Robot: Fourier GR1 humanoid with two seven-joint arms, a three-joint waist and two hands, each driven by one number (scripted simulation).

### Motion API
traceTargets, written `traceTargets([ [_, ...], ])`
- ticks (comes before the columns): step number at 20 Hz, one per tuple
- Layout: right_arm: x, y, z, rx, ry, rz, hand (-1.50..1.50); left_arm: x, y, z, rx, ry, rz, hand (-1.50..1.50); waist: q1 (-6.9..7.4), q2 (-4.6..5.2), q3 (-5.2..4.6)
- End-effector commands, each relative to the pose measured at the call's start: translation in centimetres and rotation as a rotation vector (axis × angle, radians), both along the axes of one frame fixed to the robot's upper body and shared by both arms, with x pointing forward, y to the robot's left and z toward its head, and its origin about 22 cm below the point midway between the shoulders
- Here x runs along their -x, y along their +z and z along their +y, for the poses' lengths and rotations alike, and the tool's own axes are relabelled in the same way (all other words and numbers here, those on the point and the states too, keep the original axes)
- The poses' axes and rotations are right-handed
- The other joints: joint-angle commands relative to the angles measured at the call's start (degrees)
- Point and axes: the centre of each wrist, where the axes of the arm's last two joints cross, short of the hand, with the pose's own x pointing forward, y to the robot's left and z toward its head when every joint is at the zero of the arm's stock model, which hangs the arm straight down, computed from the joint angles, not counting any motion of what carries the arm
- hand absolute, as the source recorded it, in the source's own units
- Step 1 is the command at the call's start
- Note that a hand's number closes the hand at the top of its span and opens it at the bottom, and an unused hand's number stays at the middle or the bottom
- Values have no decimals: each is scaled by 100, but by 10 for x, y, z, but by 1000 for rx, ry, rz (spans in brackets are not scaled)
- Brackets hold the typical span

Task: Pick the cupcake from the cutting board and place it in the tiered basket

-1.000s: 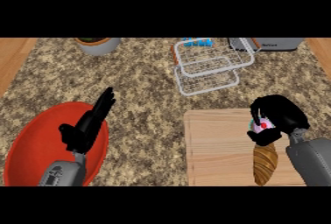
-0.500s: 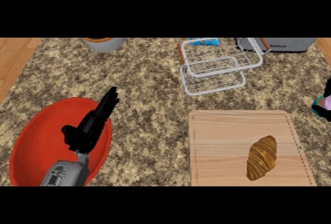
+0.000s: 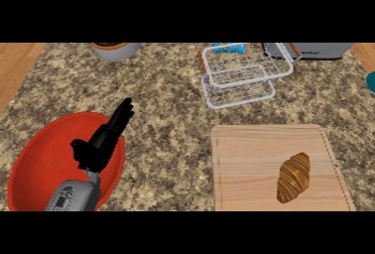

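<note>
The wooden cutting board (image 3: 249, 163) lies at the lower right and carries only a brown croissant (image 3: 294, 177). No cupcake shows on it. A small teal sliver (image 3: 371, 82) touches the right edge of the view; I cannot tell what it is. The white wire tiered basket (image 3: 242, 77) stands at the back, right of centre, with nothing visible in its tiers. My left hand (image 3: 102, 141) rests open, fingers straight and pointing away, over a red plate (image 3: 36, 168) at the lower left. My right hand shows nowhere.
A grey toaster (image 3: 311, 49) stands behind the basket at the back right, with a blue item (image 3: 227, 48) beside it. A grey pot (image 3: 115, 49) sits at the back left. Wooden floor shows past the speckled counter (image 3: 161, 99) on both sides.
My right hand, curled round a small pink and teal thing over the board's right edge, rose to the right and left the view. The left hand stayed still.
</note>
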Motion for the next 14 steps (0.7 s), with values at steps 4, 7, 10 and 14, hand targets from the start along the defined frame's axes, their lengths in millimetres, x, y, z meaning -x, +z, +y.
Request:
traceTargets([
  [4, -45, 67, 57, -77, 60, 4, 150, 4, 4, 0, 2, 9, 12, 0, -41, -39, -12],
  [7, -65, 83, 100, -116, 54, 9, 150, 7, 3, -3, -18, 10, 13, 0, -25, -43, -13],
  [10, -73, 96, 122, -81, 59, 36, 150, 9, -8, -15, -4, 25, 15, 0, -74, -36, -14],
  [14, -87, 119, 182, -98, 89, 70, 150, 2, -4, -13, 8, -3, 27, 0, -79, -38, -17],
])
